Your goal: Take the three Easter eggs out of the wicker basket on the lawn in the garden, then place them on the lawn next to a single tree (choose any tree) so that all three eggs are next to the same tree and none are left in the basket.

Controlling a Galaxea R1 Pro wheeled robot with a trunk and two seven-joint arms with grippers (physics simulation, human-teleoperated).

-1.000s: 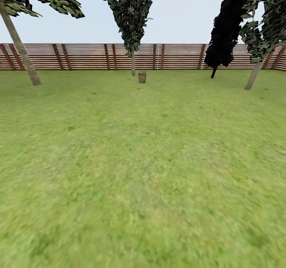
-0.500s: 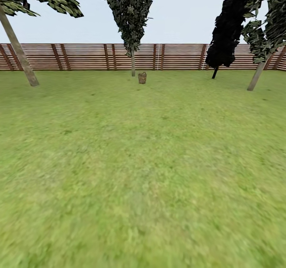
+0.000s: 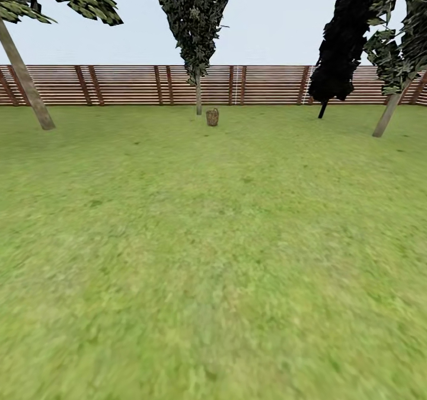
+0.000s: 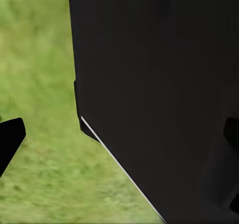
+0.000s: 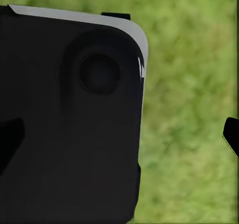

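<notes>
While the robot looked out over the garden, the lawn (image 3: 213,258) spread wide and green all the way to the brown wooden fence (image 3: 130,84) at the back. Far on the left stood a leaning palm (image 3: 26,86) with a thick trunk and green leaves on top. Near the middle, close to the fence, stood the tree (image 3: 198,92) with a thin pale trunk and dark blocky leaves. Just beside it, a little to its right, the wicker basket (image 3: 212,117) sat upright on the grass, far away from the robot. It looked too small to tell if any eggs were inside. Farther right stood a black tree (image 3: 339,50) by the fence, and at the right edge another leaning tree (image 3: 388,112) with a pale trunk and dark mottled leaves. Pale sky showed above the fence. From the left wrist, a big black part of the robot (image 4: 159,99) covered much of the picture, with blurry grass beside it. The left tool (image 4: 122,144) showed one dark fingertip (image 4: 10,139) at one edge and another at the far edge, so it was spread wide and held nothing. From the right wrist, another black robot part (image 5: 69,119) with a round knob sat over the grass. The right tool (image 5: 122,139) also had its dark fingertips (image 5: 231,134) far apart at both edges, wide and with nothing in it.
</notes>
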